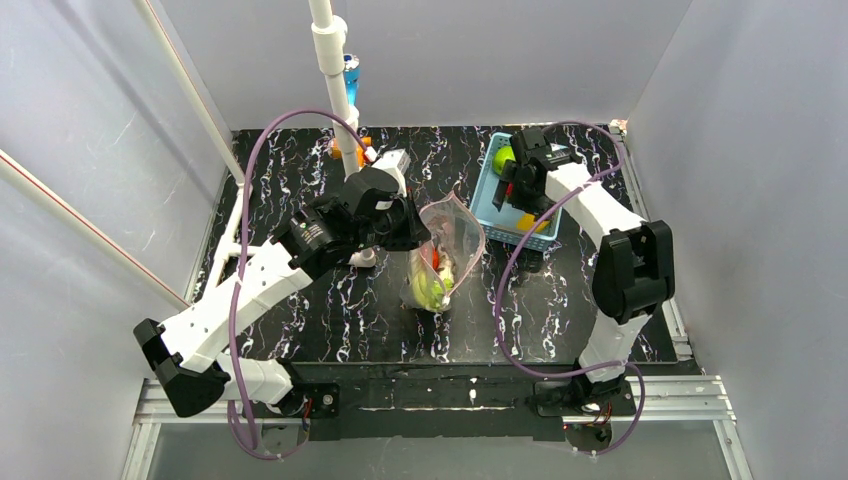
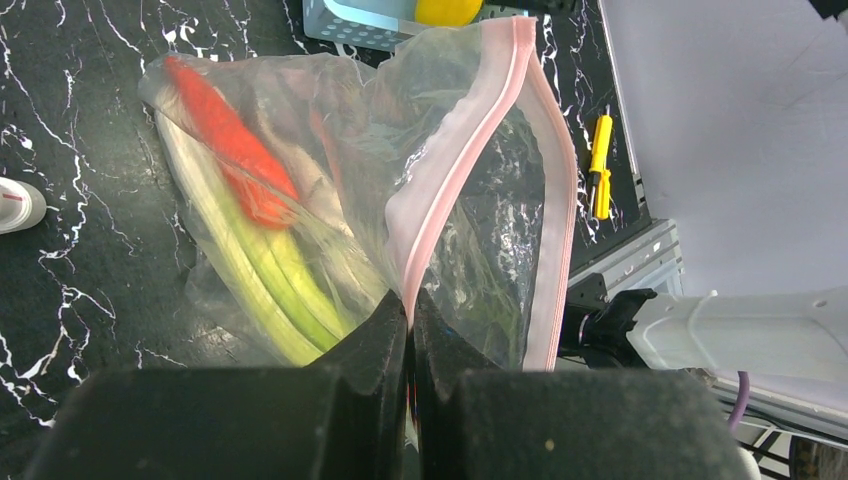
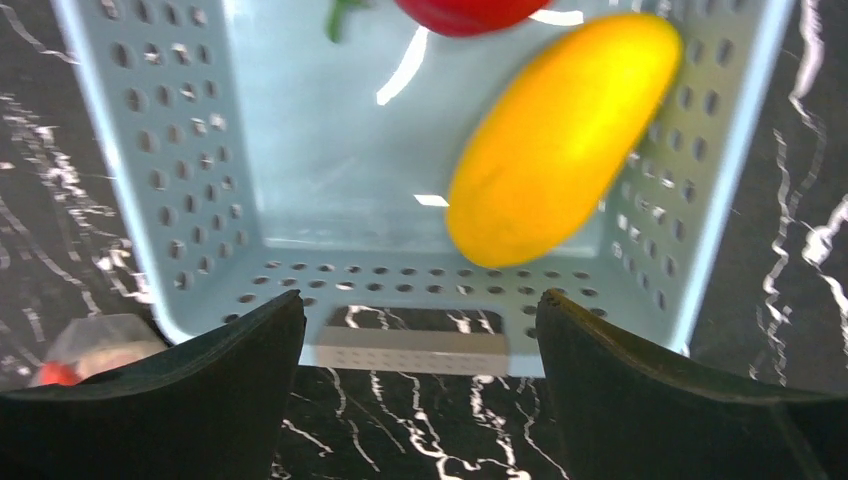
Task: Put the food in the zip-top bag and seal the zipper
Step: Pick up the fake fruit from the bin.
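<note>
Your L gripper (image 2: 410,300) is pinching the pink zipper strip (image 2: 442,150) of the clear bag (image 2: 380,110); R gripper (image 3: 420,330) is gaping wide over the light-blue slotted basket (image 3: 170,150).
Red food (image 3: 465,10) is getting cropped at top beside the yellow oblong fruit (image 3: 560,130); black marbled tabletop (image 1: 350,310), grey walls (image 1: 80,120).

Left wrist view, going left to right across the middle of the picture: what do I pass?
white round object → orange-red food piece, inside the zip-top bag → zipper → small yellow tool
</note>
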Action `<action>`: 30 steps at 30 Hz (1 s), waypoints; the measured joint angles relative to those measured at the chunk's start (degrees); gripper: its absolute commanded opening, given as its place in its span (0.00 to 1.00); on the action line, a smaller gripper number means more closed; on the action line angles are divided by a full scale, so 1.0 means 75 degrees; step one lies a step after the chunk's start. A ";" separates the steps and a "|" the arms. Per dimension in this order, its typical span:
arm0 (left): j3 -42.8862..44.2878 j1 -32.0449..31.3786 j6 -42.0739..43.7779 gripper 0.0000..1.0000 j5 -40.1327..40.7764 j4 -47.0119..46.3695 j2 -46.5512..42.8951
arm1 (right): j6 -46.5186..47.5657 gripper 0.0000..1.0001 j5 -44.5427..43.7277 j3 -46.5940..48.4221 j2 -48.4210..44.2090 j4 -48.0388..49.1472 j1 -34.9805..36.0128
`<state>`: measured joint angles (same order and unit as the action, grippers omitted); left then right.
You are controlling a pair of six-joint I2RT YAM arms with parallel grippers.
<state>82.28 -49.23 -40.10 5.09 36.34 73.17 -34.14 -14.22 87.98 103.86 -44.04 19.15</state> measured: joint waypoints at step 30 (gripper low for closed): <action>0.0125 0.0000 -0.0026 0.00 -0.0767 -0.0032 0.0291 | -0.0288 0.93 -0.0144 -0.0933 0.0777 0.0693 -0.0581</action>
<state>83.22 -49.23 -40.29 -0.66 36.10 75.34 -36.30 -15.30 80.99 109.68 -38.84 14.79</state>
